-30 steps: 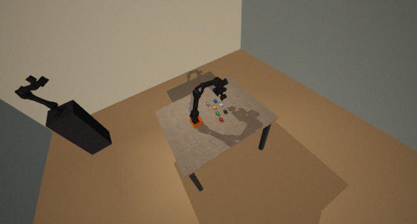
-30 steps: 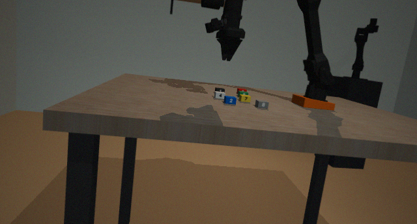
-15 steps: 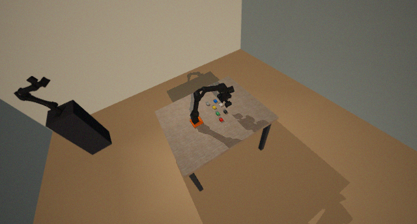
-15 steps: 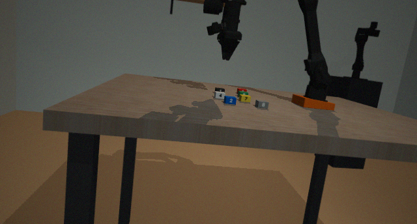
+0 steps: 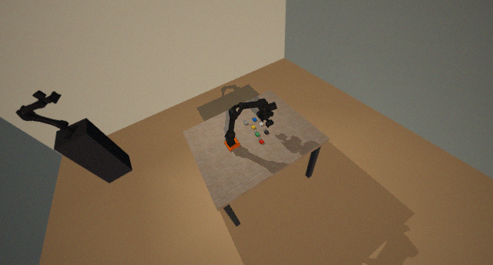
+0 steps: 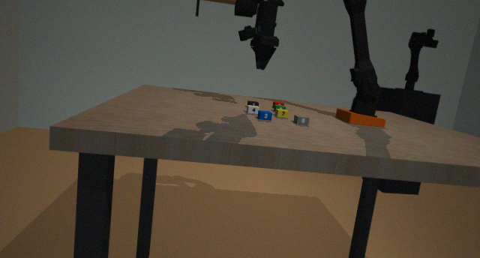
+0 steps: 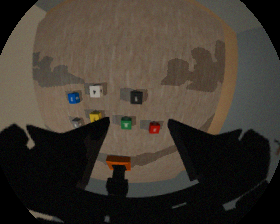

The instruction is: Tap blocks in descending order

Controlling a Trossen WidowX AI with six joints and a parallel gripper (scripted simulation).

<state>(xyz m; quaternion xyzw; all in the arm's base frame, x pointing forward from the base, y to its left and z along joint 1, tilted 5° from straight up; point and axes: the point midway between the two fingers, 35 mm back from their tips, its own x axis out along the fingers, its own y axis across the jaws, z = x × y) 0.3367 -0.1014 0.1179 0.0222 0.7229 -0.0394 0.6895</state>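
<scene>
I've got the table (image 6: 157,112) square in the exterior view, wood-grain top on dark legs, with the arm's shadow lying across its middle. The arm (image 6: 360,52) stands on its orange base (image 6: 360,117) near the table's right side in that view, reaches up out of frame and comes back down over the blocks.

The gripper (image 6: 262,64) hangs high above the table, pointing straight down, well clear of every block. Its fingers are spread wide and nothing is between them; in the wrist view I see them as two dark wedges at either side, with the blocks showing in the gap.

Now the blocks, seven of them in a loose cluster between the base and the table's far side. From the exterior view: the grey block (image 6: 301,120) sits nearest the base, its digit too blurred for me to call. Next to it the yellow block (image 6: 282,113) shows a 7. The blue block (image 6: 265,115) shows a 2 and lies second closest to the camera, after the grey. Just behind it the white block (image 6: 253,109) shows a 4, and the black block (image 6: 253,103) sits right behind that, digit not readable. The green block (image 6: 280,108) peeks out behind yellow, and the red block (image 6: 278,103) sits behind green; I can't read either one.

In the top view the gripper sits roughly over the white block (image 5: 261,123).
</scene>
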